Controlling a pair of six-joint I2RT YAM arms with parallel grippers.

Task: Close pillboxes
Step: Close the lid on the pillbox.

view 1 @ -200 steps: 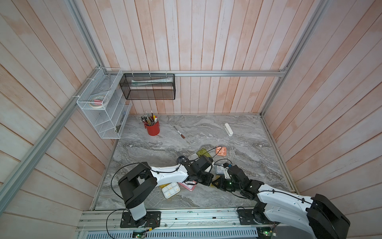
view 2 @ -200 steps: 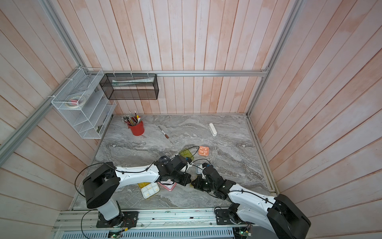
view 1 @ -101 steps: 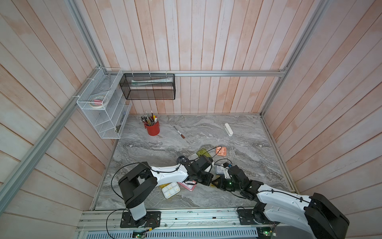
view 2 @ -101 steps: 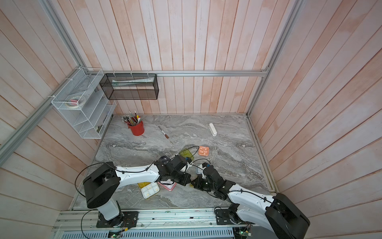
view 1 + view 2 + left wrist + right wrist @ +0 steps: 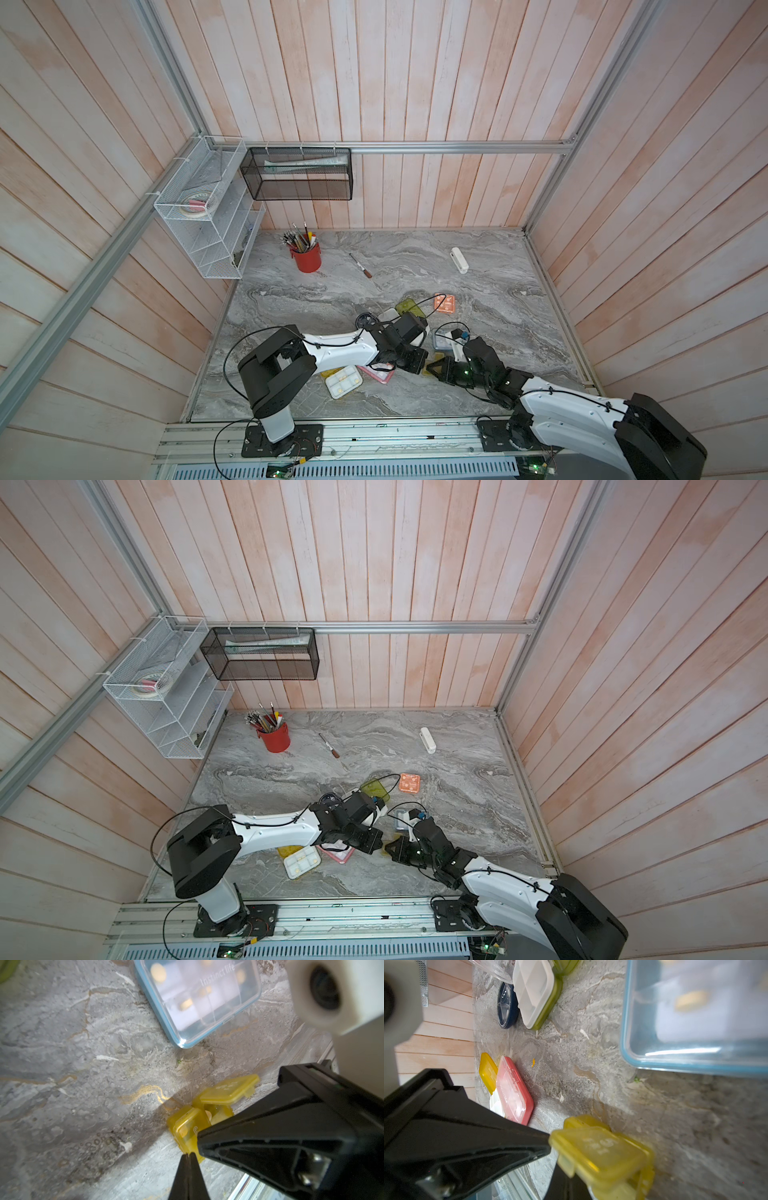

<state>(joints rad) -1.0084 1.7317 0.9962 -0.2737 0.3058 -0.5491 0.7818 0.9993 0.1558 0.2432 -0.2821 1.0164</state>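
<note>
I'm seeing a grey table (image 5: 498,291) with veined marble patterning, a translucent amber pillbox (image 5: 226,1093), a clear pillbox (image 5: 197,1001) rimmed in blue, a pink pillbox (image 5: 512,1093) and an orange square pillbox (image 5: 444,302).

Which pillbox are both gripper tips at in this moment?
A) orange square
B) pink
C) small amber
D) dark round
C: in the left wrist view, the closed tips of the left gripper and the right gripper both sit at the small amber pillbox.

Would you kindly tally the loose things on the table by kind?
Pillboxes: 7 (yellow, green, pink, blue, orange, amber, dark round)
Cup of pens: 1
White bar: 1
Brown-handled tool: 1
Total: 10
</note>
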